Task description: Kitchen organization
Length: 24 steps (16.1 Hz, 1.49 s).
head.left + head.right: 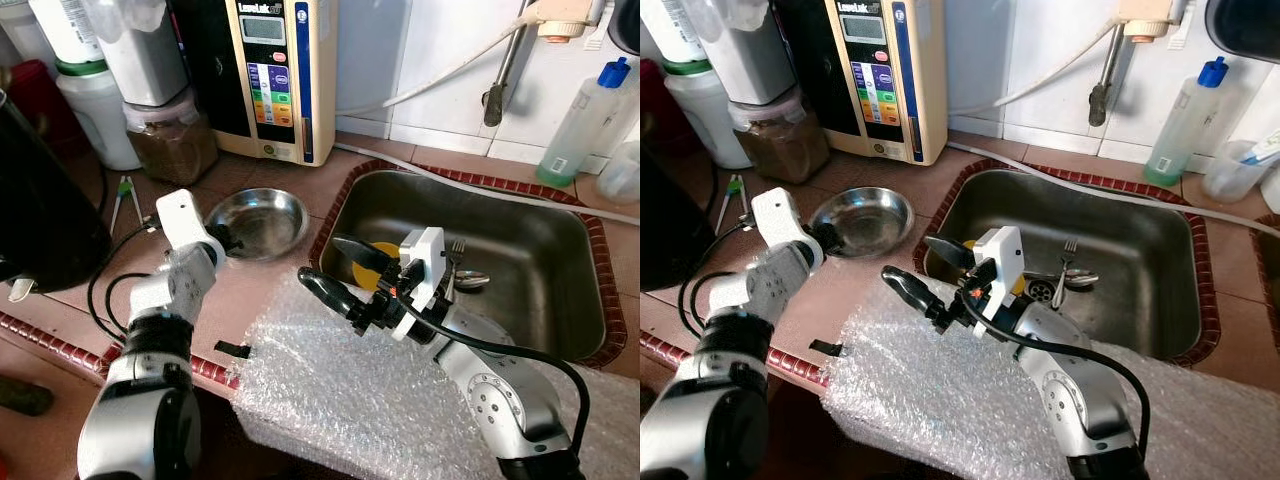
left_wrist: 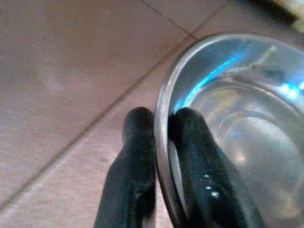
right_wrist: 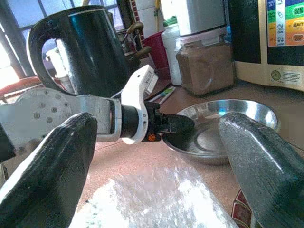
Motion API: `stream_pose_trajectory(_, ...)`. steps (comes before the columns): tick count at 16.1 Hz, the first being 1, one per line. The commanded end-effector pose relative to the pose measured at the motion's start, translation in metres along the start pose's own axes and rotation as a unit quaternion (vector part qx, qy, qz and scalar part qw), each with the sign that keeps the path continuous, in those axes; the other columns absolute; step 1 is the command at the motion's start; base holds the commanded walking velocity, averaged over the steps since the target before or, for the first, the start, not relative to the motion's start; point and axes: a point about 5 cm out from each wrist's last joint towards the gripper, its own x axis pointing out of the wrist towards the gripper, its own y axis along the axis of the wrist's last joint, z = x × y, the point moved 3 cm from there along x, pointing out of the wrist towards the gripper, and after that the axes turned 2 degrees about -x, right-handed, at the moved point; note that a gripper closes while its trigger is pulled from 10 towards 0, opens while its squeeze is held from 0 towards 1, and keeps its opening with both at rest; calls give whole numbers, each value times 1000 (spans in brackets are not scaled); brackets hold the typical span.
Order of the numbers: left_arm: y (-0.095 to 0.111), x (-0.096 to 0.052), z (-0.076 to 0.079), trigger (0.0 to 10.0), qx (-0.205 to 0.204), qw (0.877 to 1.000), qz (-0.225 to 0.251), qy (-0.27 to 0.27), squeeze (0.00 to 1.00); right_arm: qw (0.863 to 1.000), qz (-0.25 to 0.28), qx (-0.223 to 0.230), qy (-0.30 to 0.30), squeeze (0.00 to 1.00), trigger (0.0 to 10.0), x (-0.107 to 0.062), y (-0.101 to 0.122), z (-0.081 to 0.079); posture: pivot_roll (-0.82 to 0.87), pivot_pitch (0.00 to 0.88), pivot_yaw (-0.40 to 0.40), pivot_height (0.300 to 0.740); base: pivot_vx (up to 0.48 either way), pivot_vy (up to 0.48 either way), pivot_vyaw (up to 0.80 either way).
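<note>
Counter tiles (image 1: 270,290) carry the steel bowl (image 1: 258,221), which sits between the sink (image 1: 470,260) and the jar of brown powder (image 1: 172,145). Your left gripper (image 2: 161,137) is clenched on the bowl's near rim: one black finger (image 2: 135,142) presses the outside wall and the other lies inside, with the metal edge pinched between them. From the head camera you see that same left gripper (image 1: 222,240) at the bowl's left edge, wrist low over the counter.

Your right gripper (image 1: 335,265) hovers above the sink's front-left corner with its two fingers spread wide and nothing between them. Its wrist camera looks across at the bowl (image 3: 223,130) and the left arm.

Inside the sink lie a fork (image 1: 455,255), a spoon (image 1: 470,280) and a yellow thing partly hidden behind your right gripper. A sheet of bubble wrap (image 1: 340,390) is draped over the counter's front edge beneath your right arm. A black kettle (image 3: 85,47) stands at the far left, and a water machine (image 1: 275,75) stands against the wall behind the bowl.
</note>
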Motion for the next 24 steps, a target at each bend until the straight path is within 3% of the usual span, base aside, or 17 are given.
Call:
stream_pose_trajectory(1,0,-2,-2,0,47,999,18,-4,0,1000,-3,1,12,0,10000,0,-1,-4,-67,64,85,740,0,0,0)
stream_pose_trajectory(4,6,-3,1,0,45,997,53,-23,0,1000,-3,1,12,0,10000,0,0,-3,-64,56,81,740,0,0,0)
stream_pose_trajectory(5,9,-7,9,0,37,994,93,-40,0,1000,-2,-1,13,0,10000,2,1,-2,-64,52,80,740,0,0,0)
stream_pose_trajectory(8,14,-10,11,0,45,990,125,-39,0,1000,1,-6,7,0,10000,3,2,0,-67,49,80,740,0,0,0)
stream_pose_trajectory(9,21,-13,8,0,63,985,155,-27,0,1000,3,-9,0,0,10000,5,3,1,-66,46,81,740,0,0,0)
stream_pose_trajectory(10,38,-21,4,0,75,972,222,-16,0,1000,6,-15,-13,0,10000,6,4,4,-68,44,76,740,0,0,0)
stream_pose_trajectory(11,48,-26,5,0,77,964,254,-18,0,1000,8,-17,-19,0,10000,6,4,5,-66,45,74,740,0,0,0)
stream_pose_trajectory(15,61,-36,34,0,35,951,293,-91,0,998,23,-21,-55,0,10000,11,9,17,-63,45,68,740,0,0,0)
stream_pose_trajectory(17,62,-43,58,0,25,940,304,-153,0,994,35,-38,-93,0,10000,11,13,27,-65,45,66,740,0,0,0)
stream_pose_trajectory(20,61,-58,94,0,5,918,310,-248,0,985,79,-29,-154,0,10000,10,29,46,-72,44,64,740,0,0,0)
stream_pose_trajectory(22,55,-64,106,0,6,910,306,-280,0,975,102,-14,-196,0,10000,10,35,59,-74,43,62,740,0,0,0)
stream_pose_trajectory(24,53,-69,113,0,-1,905,302,-301,0,973,105,-18,-206,0,10000,13,35,62,-73,43,60,740,0,0,0)
